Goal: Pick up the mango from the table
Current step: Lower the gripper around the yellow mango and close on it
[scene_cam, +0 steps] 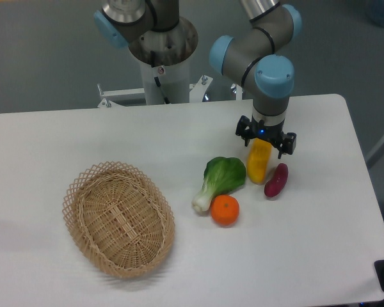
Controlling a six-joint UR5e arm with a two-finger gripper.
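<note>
- White and wide, the table [64, 134] fills most of what we see, and a gray floor shows behind it.
- We see the arm [259, 45] reach down from above, with gray tubes and light blue caps at its joints.
- Its gripper [265, 142] sits right over the far end of the mango [258, 164].
- We see black fingers [243, 130] spread apart, one on each side of the mango's top end. They are not squeezed together.
- We cannot tell if the fingers touch the fruit or just stand close beside it.
- We see the mango lying on the table, right of the middle. It is long and yellow.
- A purple sweet potato [276, 180] lies just to the right of the mango. We cannot tell if the two touch.
- A green leafy vegetable [219, 180] with a white stem lies just to the left of the mango. Its leaf comes very close to the mango's side.
- A round orange [224, 210] sits in front of the green vegetable, right by its stem.
- A woven basket [118, 218] sits on the left part of the table, well apart from the food.
- Behind the table we see the arm's white stand [160, 70].
</note>
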